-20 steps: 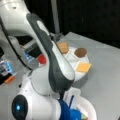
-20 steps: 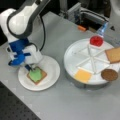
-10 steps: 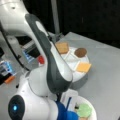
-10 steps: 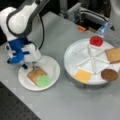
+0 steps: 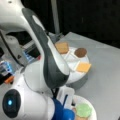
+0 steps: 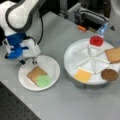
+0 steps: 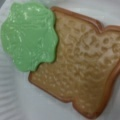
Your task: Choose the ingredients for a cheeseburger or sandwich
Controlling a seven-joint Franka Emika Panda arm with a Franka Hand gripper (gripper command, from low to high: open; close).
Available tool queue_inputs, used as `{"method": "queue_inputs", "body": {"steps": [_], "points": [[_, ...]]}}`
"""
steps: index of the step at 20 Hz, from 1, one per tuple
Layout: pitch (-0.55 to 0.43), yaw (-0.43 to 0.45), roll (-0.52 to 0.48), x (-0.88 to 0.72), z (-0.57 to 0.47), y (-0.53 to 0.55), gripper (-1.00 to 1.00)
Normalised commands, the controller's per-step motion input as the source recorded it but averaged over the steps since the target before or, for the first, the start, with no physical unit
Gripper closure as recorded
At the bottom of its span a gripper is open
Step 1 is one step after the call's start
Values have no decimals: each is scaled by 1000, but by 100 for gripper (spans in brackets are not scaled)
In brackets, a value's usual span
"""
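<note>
Your toast slice (image 6: 34, 74) lies flat on the small white paper plate (image 6: 53, 65) at lower left in a front view, its long axis running from lower left to upper right of that frame. The green lettuce disc (image 6: 43, 80) sits on the slice's lower right corner, overhanging the edge onto the plate. In the wrist view the same toast (image 7: 82, 72) fills the centre and right, with the lettuce (image 7: 28, 35) overlapping its upper left corner; the plate (image 7: 15, 100) shows white around both.

Your gripper (image 6: 27, 60) hangs just above the plate's upper left rim, apart from the toast. Its short dark fingers point down with a gap between them and nothing in it; released, touching nothing you can see. In a front view the gripper (image 5: 65, 98) is mostly masked by the arm, at the bottom of the frame beside the lettuce (image 5: 83, 110).

The divided white tray (image 6: 75, 53) stands at the right in a front view. Red tomato disc (image 6: 96, 40) in the top compartment, second toast slice (image 6: 113, 55) at the right edge, dark brown patty (image 6: 109, 74) lower right, cheese square (image 6: 82, 75) lower left. In a front view the tray (image 5: 75, 75) carries toast (image 5: 62, 47), patty (image 5: 80, 52) and cheese (image 5: 83, 67).

No writing or labels readable anywhere.
</note>
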Motion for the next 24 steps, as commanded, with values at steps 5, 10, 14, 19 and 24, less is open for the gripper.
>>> {"method": "queue_inputs", "body": {"steps": [5, 10, 14, 19, 24], "points": [[72, -307, -480, -866, 467, 819, -100], [-9, -409, -546, -927, 91, 1000, -100], [-64, -376, -555, -747, -78, 902, -100], [-115, -39, -389, -540, -3, 671, -100], [-86, 78, -245, -248, -1, 270, -100]]}}
